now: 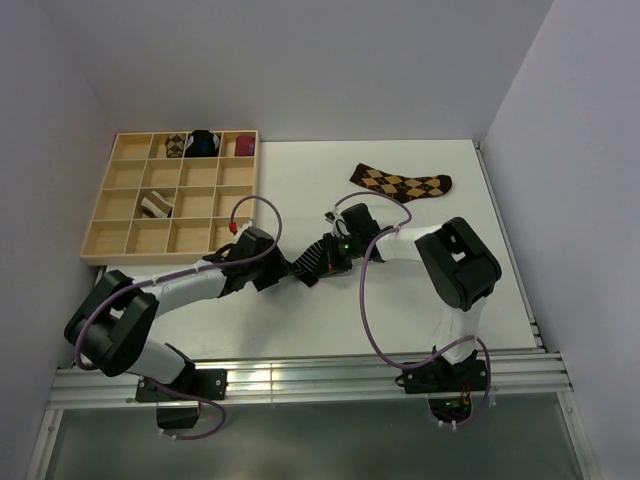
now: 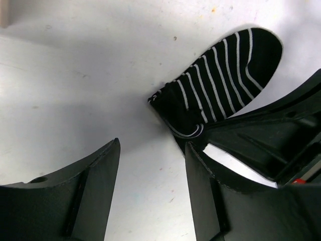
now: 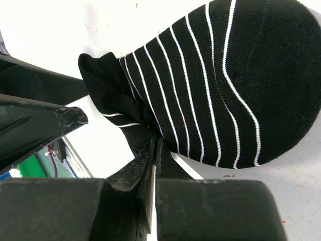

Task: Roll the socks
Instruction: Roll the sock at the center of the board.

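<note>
A short black sock with thin white stripes (image 1: 313, 259) lies partly folded on the white table between my two grippers. My right gripper (image 3: 155, 143) is shut, pinching the sock's (image 3: 225, 85) folded cuff edge at its tips. In the left wrist view my left gripper (image 2: 153, 145) stands open just short of the sock (image 2: 220, 75), with only bare table between its fingers. The right gripper's fingers (image 2: 261, 145) show beside it. A brown-and-tan argyle sock (image 1: 401, 183) lies flat at the back right. A rolled brown-and-cream striped sock (image 1: 155, 206) sits in a tray cell.
A wooden compartment tray (image 1: 120, 238) stands at the back left. Its back row holds an argyle bundle (image 1: 175, 146), a black-and-blue bundle (image 1: 205, 143) and a maroon bundle (image 1: 244, 146). Walls close in on three sides.
</note>
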{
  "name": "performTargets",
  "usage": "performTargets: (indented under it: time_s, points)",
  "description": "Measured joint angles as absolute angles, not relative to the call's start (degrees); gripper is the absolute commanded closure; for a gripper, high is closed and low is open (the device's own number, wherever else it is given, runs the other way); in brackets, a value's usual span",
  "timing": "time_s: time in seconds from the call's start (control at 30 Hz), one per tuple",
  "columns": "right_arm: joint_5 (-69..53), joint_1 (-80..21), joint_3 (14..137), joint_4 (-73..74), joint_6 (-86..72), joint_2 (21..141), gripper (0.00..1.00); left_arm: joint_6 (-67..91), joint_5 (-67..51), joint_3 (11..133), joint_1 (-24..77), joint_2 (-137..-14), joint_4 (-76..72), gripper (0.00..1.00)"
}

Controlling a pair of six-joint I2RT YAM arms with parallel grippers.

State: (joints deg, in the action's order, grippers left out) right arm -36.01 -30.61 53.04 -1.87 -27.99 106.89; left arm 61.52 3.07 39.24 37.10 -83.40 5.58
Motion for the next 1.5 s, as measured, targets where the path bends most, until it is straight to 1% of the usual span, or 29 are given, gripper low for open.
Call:
performTargets:
  time_s: [0.2, 0.37, 0.57, 0.77, 0.8, 0.87, 0.9, 0.93, 1.0, 1.03, 1.17, 1.3, 1.5]
  points:
    - [-36.0, -30.6, 53.0, -1.8, -27.9, 106.9, 1.00, 66.8, 2.6, 36.0, 37.1, -84.0, -1.3, 0.40]
    - [-36.0, -30.6, 53.0, -1.8, -27.7, 106.9, 1.00, 68.8, 2.9, 36.6, 37.1, -85.7, -2.7, 0.44]
    - [-36.0, -30.6, 53.0, -1.8, -27.6, 106.9, 1.00, 69.9, 2.9, 38.2, 37.1, -88.8, -3.0, 0.52]
    - [-36.0, -30.6, 53.0, -1.7, -27.6, 106.9, 1.00, 70.1, 2.8, 39.7, 37.1, -91.2, -3.6, 0.64]
    - [-36.0, -30.6, 53.0, -1.7, -27.6, 106.9, 1.00, 70.1, 2.8, 40.1, 37.1, -91.6, -3.6, 0.68]
    - [-35.9, -30.6, 53.0, -1.7, -27.5, 106.9, 0.98, 70.1, 3.0, 41.1, 37.2, -92.7, -3.2, 0.72]
    - [-35.8, -30.6, 53.0, -1.7, -27.5, 106.8, 0.96, 70.1, 3.1, 41.5, 37.4, -93.0, -2.9, 0.77]
    - [-35.7, -30.7, 53.0, -1.6, -27.4, 106.8, 0.91, 70.1, 3.3, 42.0, 37.5, -93.3, -2.2, 0.80]
    - [-34.9, -31.0, 53.0, -1.3, -27.0, 106.2, 0.83, 69.9, 4.0, 43.2, 37.9, -93.7, -0.7, 0.88]
    - [-34.4, -31.2, 52.9, -1.2, -26.7, 105.8, 0.77, 69.7, 4.5, 43.9, 38.1, -93.9, 0.4, 0.88]
    - [-27.8, -33.5, 50.3, -0.8, -24.2, 101.3, 0.69, 68.9, 6.9, 47.8, 39.4, -94.7, 6.4, 0.89]
    - [-20.4, -36.7, 46.0, -0.8, -22.3, 93.7, 0.66, 68.0, 8.6, 50.7, 40.5, -94.7, 12.1, 0.89]
    - [-9.3, -42.3, 40.4, -7.4, -17.9, 83.3, 0.61, 67.1, 9.5, 53.3, 40.9, -94.8, 17.0, 0.89]
